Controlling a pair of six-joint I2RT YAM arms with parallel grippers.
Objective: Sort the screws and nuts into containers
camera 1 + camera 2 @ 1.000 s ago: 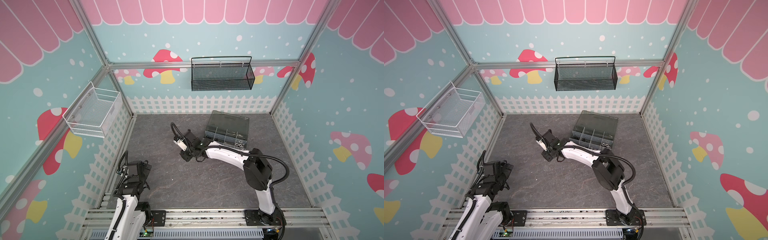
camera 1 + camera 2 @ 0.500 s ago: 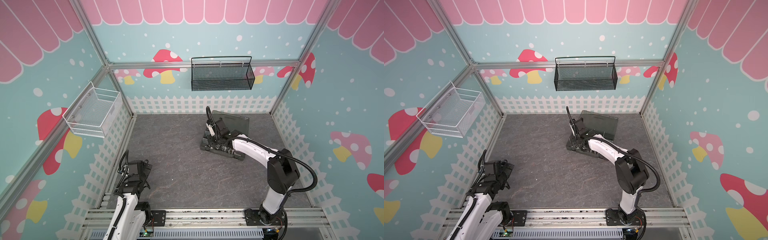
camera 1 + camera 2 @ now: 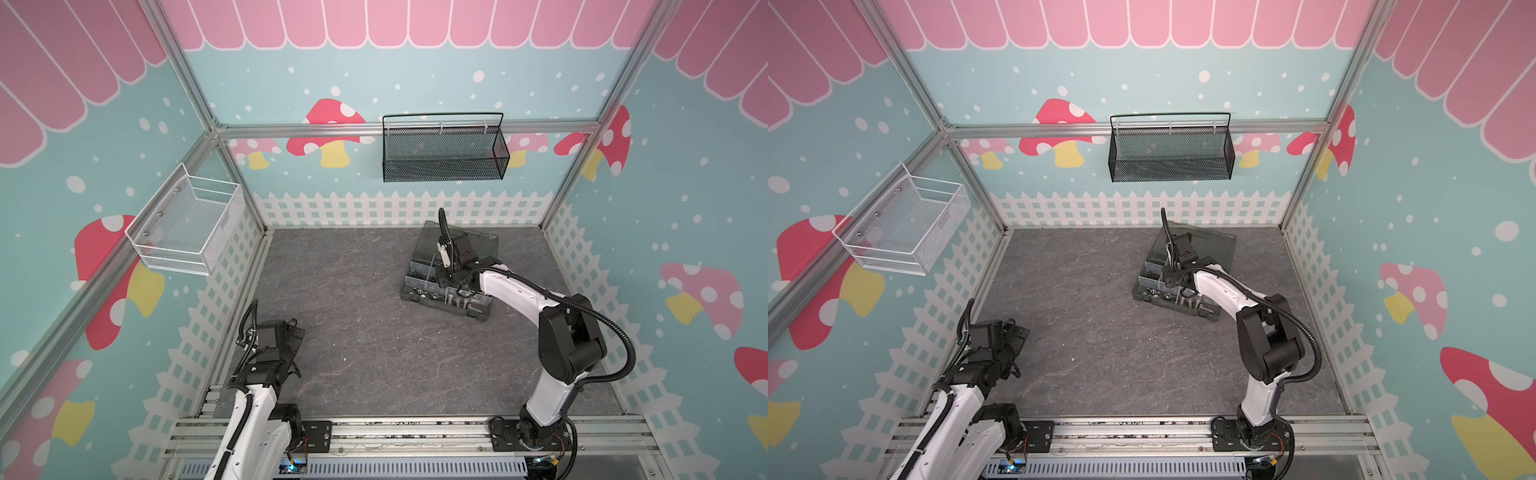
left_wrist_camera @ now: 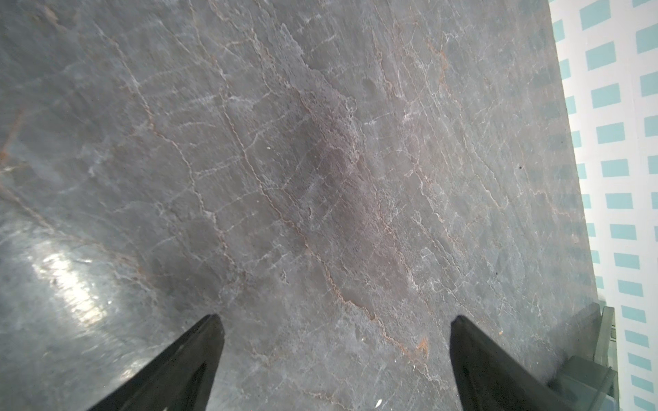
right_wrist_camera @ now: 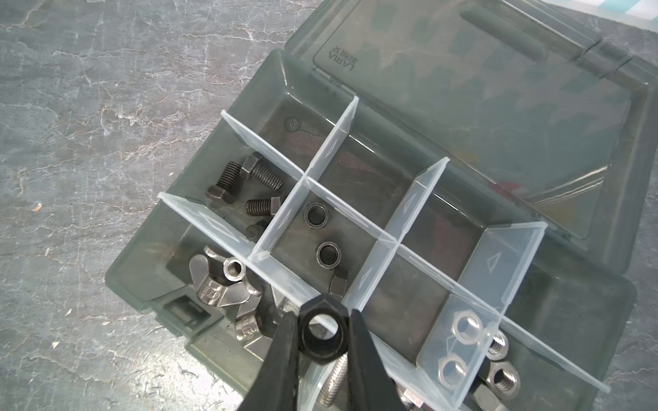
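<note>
My right claw: clenched on a black nut, one fingertip against each side of it, its hole facing my wrist camera.
Held nut, place: in the air over the organizer box, above the long clear divider, close to where the black-nut compartment meets the wing-nut one. Which compartment lies straight beneath it I cannot tell.
Right arm from above: in both top views I reach over the box, which sits toward the back right of the desk.
My left claw: released, fingers spread wide with nothing between them and only bare grey desk below. In both top views it hangs near the front left corner, well apart from the box.
Black screws: a few short ones lying loose together in one compartment at the box's end.
Loose black nuts: two lying flat in the compartment next to the black screws, with a third partly hidden by a divider.
Wing nuts: silver, heaped in the compartment beside the box's latch.
Silver hex nuts: several, seen through a clear divider further along the same row.
Silver screw: a threaded shank showing between my fingers, below the held nut.
Lid: smoky and see-through, swung open behind the compartments.
Black mesh basket: on the back wall.
White wire basket: on the left wall.
</note>
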